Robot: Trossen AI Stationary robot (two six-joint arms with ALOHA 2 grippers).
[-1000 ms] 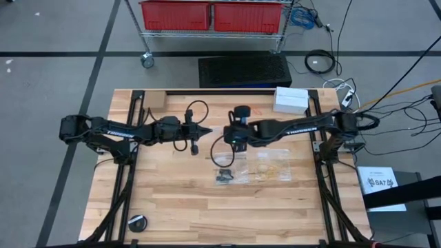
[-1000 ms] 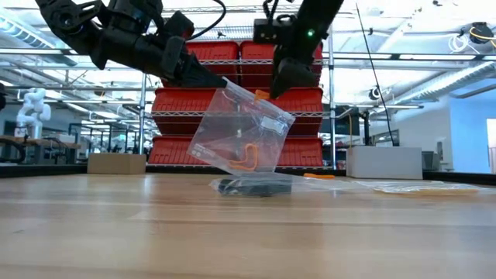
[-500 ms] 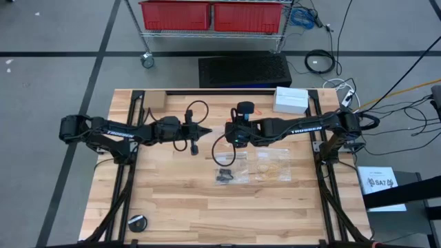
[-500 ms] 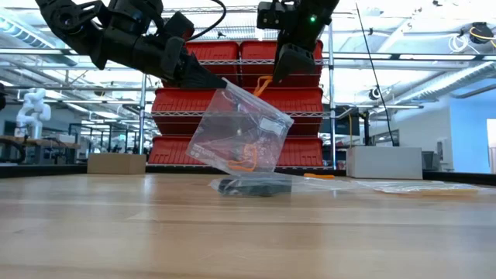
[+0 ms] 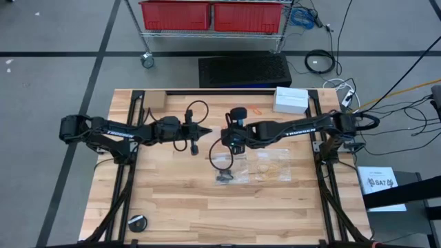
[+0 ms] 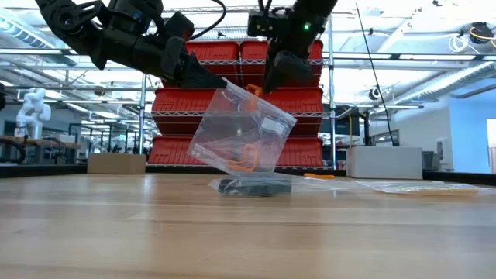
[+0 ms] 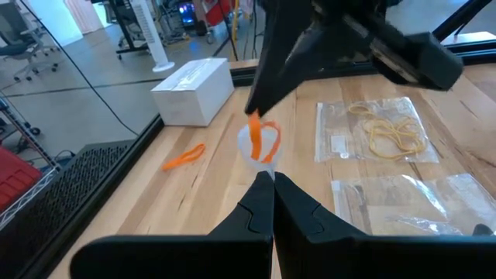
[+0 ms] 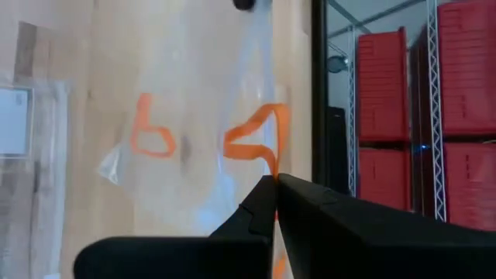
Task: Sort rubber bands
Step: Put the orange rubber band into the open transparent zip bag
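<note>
**benchguy:** Ok so what's on the table, counted?

**loopwatcher:** 3 clear bags. 1 hanging bag (image 6: 240, 139) is held up off the wood by the left gripper (image 6: 221, 84), fingers pinched shut on its top corner. It has orange rubber bands (image 6: 246, 155) inside; I can make out at least 1 loop, not an exact count. The other 2 bags lie flat: the black-band bag (image 5: 224, 176) with a dark clump in it, and just beside it the tan-band bag (image 7: 380, 128) with a tangle of pale bands I can't count.

**benchguy:** And the right arm?

**loopwatcher:** The right gripper (image 6: 267, 87) is at the mouth of the hanging bag, fingers closed on 1 orange band (image 8: 260, 139), which dangles at the opening. Plus 1 loose orange band (image 7: 184, 156) lies on the wood near the white box (image 5: 290, 100).

**benchguy:** Other stuff?

**loopwatcher:** 1 small brown box (image 5: 154, 100) at the far edge, 1 round black thing (image 5: 137, 223) at the near left corner.
</note>
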